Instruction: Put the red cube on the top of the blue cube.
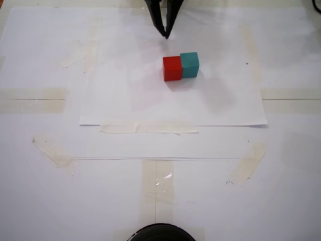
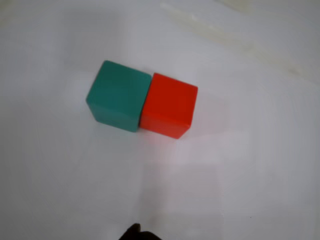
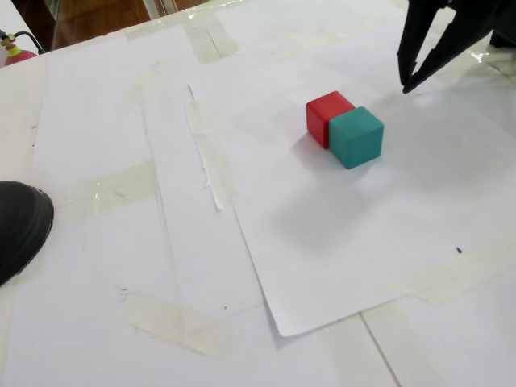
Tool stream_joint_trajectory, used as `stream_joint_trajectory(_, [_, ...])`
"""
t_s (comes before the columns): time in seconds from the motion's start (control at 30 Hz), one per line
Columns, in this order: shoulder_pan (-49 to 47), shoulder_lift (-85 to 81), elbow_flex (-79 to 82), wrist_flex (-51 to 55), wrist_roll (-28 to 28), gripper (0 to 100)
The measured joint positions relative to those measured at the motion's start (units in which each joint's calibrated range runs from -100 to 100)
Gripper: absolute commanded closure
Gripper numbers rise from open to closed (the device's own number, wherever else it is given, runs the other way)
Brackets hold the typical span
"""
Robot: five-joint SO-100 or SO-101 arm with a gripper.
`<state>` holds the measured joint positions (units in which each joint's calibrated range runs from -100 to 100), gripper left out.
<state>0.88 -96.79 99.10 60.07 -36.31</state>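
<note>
So the red cube (image 1: 172,69) is sat flush against the blue cube (image 1: 190,65) on the taped paper (image 1: 125,90), and the gripper (image 1: 165,31), fingers nearly pinched together and empty, is hung just beyond the pair, so a short reach toward the red one is probably needed.

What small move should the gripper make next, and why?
Probably lower toward the red cube with the fingers apart. The gripper hangs empty above the paper, short of both cubes. The red cube sits on the paper touching the teal cube, so the fingers should likely close on its free sides.
</note>
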Motion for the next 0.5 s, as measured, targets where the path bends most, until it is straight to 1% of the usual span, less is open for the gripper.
stream_joint_trajectory(0.5, [0.00, 0.00, 0.00, 0.24, 0.59, 99])
